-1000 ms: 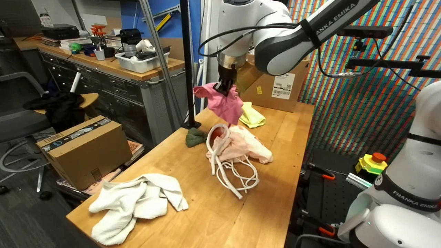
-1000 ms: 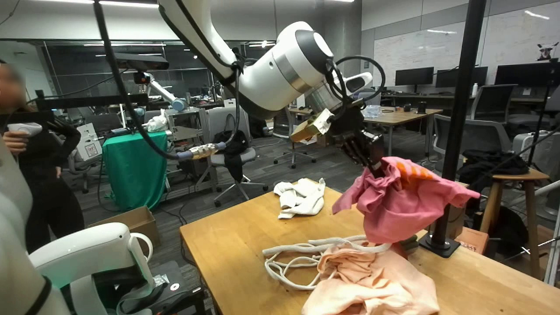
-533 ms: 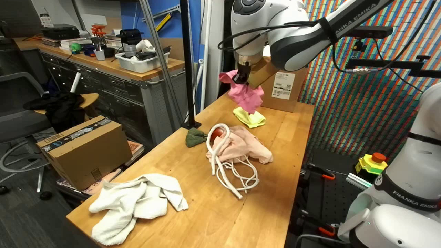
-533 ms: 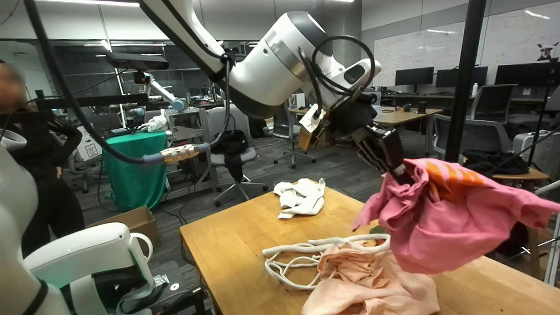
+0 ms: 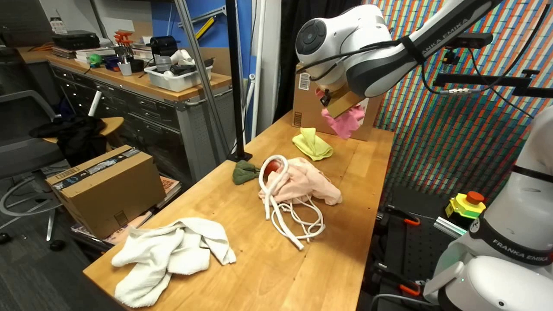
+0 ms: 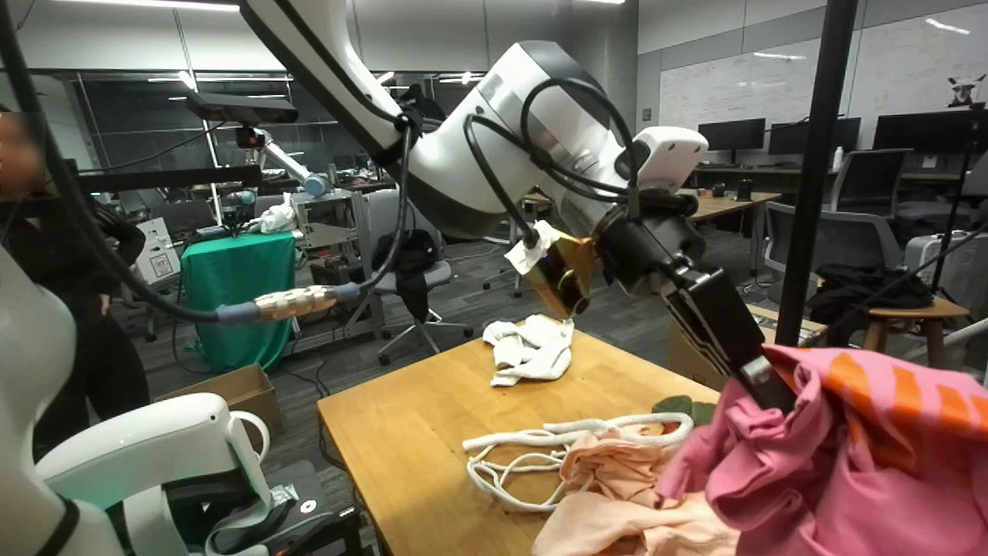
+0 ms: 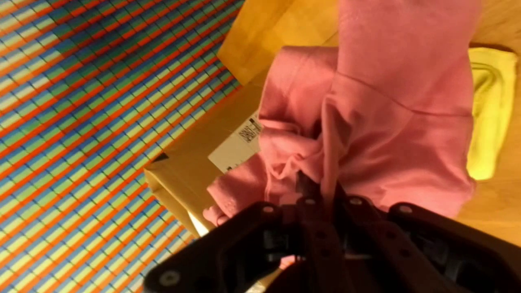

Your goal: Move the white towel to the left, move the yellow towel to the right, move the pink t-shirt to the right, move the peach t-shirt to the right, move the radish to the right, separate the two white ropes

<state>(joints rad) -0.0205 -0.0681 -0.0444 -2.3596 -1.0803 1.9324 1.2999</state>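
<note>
The pink t-shirt [image 6: 834, 455], striped with orange, is held up by the gripper [image 7: 324, 189]; a fold of it is clamped there, as shown in the wrist view. It is hung over the counter [image 5: 259, 276] near one end, where the cardboard box [image 5: 307, 110] is stood. The yellow towel [image 5: 313, 147] is folded and placed on the counter near that end, between box and peach t-shirt [image 6: 617, 525]. The latter is crumpled between the two long edges and partly blocked from sight by the pink one in an exterior view. The white ropes [image 6: 509, 440], one thick and one thin, are bunched together in loops against the peach t-shirt; whether they are knotted cannot be told. The radish [image 5: 272, 167] is seen within the thick loop, partly hidden. A dark green item [image 5: 245, 172] is set just beside, toward the long edge with the black pole [image 5: 235, 86]. The white towel [image 5: 173, 250] is rumpled at the corner where the pole edge is met by the end opposite the box.
</note>
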